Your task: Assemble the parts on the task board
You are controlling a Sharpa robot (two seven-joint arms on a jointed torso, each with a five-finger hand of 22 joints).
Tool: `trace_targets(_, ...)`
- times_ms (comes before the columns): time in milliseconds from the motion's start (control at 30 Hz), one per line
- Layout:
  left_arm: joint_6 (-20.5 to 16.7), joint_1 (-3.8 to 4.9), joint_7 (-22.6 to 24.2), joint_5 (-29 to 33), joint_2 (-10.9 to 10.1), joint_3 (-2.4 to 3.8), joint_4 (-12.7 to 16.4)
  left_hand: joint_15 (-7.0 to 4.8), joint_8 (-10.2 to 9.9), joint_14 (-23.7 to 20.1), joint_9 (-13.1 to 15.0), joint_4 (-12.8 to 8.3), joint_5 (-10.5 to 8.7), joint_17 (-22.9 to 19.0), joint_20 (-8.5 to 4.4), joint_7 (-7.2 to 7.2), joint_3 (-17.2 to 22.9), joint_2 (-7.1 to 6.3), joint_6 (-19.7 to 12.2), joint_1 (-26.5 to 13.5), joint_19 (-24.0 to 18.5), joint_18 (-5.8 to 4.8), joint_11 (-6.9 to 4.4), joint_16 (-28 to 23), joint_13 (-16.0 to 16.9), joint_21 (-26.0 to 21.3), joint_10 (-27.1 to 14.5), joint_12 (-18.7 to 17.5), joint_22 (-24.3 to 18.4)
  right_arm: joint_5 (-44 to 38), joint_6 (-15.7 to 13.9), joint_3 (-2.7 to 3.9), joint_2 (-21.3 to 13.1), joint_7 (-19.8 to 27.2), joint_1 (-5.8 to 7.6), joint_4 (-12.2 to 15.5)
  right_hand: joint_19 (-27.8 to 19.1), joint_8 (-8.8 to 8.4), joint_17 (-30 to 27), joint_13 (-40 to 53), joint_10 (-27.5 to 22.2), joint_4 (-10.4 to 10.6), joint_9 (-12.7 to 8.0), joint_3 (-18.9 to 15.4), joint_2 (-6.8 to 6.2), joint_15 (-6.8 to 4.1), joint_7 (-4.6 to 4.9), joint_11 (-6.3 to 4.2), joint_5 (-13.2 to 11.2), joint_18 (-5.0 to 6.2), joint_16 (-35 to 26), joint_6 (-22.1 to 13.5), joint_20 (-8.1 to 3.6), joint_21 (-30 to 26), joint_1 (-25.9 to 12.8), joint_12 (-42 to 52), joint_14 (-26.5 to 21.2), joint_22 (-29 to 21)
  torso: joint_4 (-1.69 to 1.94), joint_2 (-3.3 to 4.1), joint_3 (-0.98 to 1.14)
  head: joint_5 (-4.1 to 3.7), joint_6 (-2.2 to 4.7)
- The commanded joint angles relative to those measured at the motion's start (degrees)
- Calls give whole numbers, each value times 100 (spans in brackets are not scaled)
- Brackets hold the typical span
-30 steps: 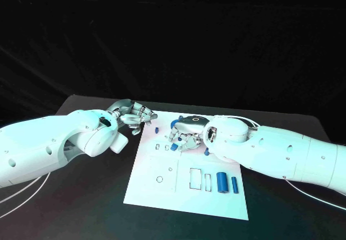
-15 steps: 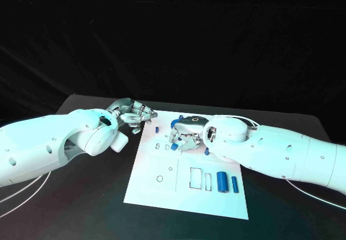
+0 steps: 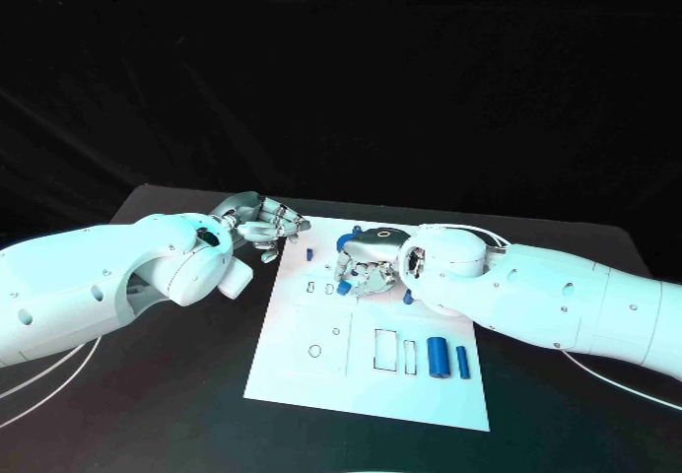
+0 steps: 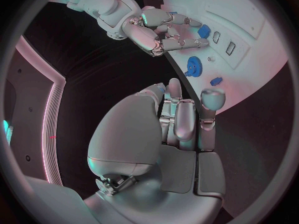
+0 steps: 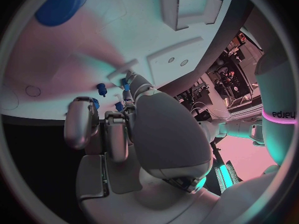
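Observation:
The white task board (image 3: 327,379) lies mid-table. My right hand (image 3: 367,264) hovers low over its far half and pinches a small blue part (image 3: 346,280) at the fingertips, right beside two small rectangular slots (image 3: 320,290). The left wrist view shows that same right hand (image 4: 159,30) with the blue part (image 4: 204,31) at its fingertips. My left hand (image 3: 263,225) sits at the board's far left corner, fingers curled in and holding nothing. A blue gear (image 3: 346,241) and a small blue peg (image 3: 310,254) stand on the board between the two hands.
Two blue cylinders (image 3: 438,357) (image 3: 462,363) lie side by side on the board's near right part, next to a rectangular outline (image 3: 385,352). Black table (image 3: 157,414) surrounds the board. Both white forearms flank the board.
The right hand's fingertips and the blue part have not shifted. The left hand has stayed put.

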Motion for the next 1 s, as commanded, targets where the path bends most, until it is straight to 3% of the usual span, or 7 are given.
trace_targets(33, -2, 8, 45, 44, 15, 3, 7, 6, 6, -25, 9, 0, 20, -8, 16, 1, 51, -22, -30, 51, -18, 110, 8, -22, -13, -33, -20, -18, -9, -83, 299, -26, 3, -73, -31, -16, 0, 15, 1290, 362, 19, -5, -4, 55, -7, -12, 2, 44, -43, 27, 28, 70, -30, 1, -68, 0, 531, 336, -3, -2, 1, -1, 1)
trace_targets(433, 13, 8, 49, 44, 20, 3, 7, 6, 7, -25, 11, -3, 20, -8, 16, 1, 68, -26, -32, 56, -19, 111, 7, -23, -23, -42, -20, -20, -18, -87, 387, -28, 6, -151, -35, 3, 21, 30, 1306, 382, 40, -10, 0, 99, -42, 56, 35, 139, -153, 18, 36, 251, 18, 18, -256, 29, 535, 372, -2, -2, -2, -12, -1)
trace_targets(1000, 25, 8, 22, 44, 26, 3, -1, 6, 10, -24, 13, -5, 19, -7, 16, 2, 92, -36, -35, 61, -12, 110, 8, -22, -36, -46, -20, -22, -16, -94, 393, -32, -39, -276, -40, 59, 34, -24, 1307, 359, 18, -2, -29, 54, -132, 147, 116, 237, -91, 14, 36, 251, 94, 15, -452, 14, 536, 393, -4, 3, -1, -8, -11)
